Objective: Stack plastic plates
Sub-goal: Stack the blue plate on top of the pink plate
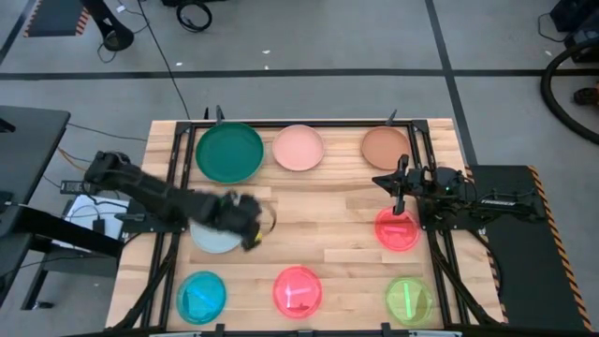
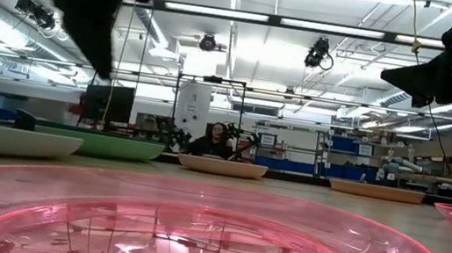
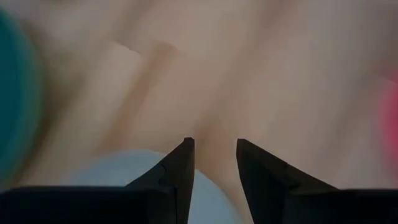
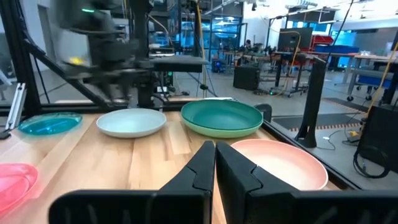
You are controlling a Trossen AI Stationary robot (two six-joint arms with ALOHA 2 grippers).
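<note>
Pale blue plastic shows under the left gripper (image 1: 251, 227), whose fingers stand slightly apart and empty over the rim of the pale blue plate (image 1: 211, 239) near the worktop's (image 1: 337, 192) left edge. The other plates lie singly and unstacked, except the green ones. Along the far edge sit the green plates (image 1: 229, 152), two nested, the pink plate (image 1: 299, 147) and the brown plate (image 1: 386, 147). Along the near edge sit the translucent cyan plate (image 1: 201, 297), a pink-red plate (image 1: 298, 290) and the lime plate (image 1: 409, 299), with the red plate (image 1: 398, 229) by the right edge. The right gripper (image 1: 395, 183) waits above the right side, fingers together. These plates look light, stiff and slick, so a pinch across the raised rim seems the only hold, and a shallow grip could slip.
</note>
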